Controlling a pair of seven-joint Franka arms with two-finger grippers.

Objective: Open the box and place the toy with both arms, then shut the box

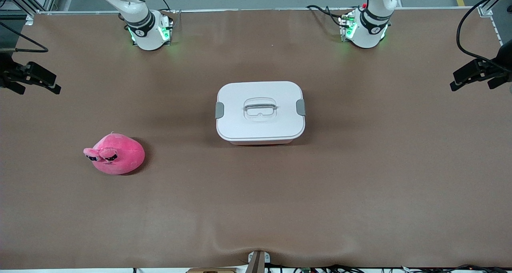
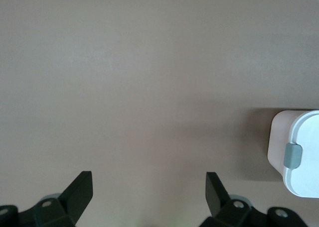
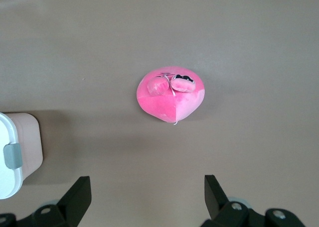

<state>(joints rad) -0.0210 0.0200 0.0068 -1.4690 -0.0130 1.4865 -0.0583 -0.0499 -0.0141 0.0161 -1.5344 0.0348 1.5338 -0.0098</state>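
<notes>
Brown matting covers the whole table, and both arms wait at its ends with nothing in hand. At the middle sits the box, its white lid on and both grey clips down, so step 1, the opening, is not yet begun. The toy lies toward the right arm's end, well apart from the box and nearer to the front camera.

The right gripper hangs over bare matting with its 2 fingers spread wide and empty; the toy lies ahead of the fingertips, clear of them, and a corner of the box shows off to one side. The left gripper is likewise released, its fingers wide apart over bare mat, with one clip and the box's pink wall just past the outer finger.

Risks, as I judge them:

1. The 2 clips sit at opposite ends of the lid. If only 1 is freed, the lid may hinge up crooked or drag the light tub along.
2. A finger pushing sideways on a clip could slide the box across the smooth mat instead of unlatching it.
3. The plush is soft and rounded; a shallow pinch may slip off, or catch only 1 protruding eye.
4. With both arms converging on the box, the grippers could collide over it.
5. If the toy sits proud of the rim, the lid will not seat and the clips will not shut.
</notes>
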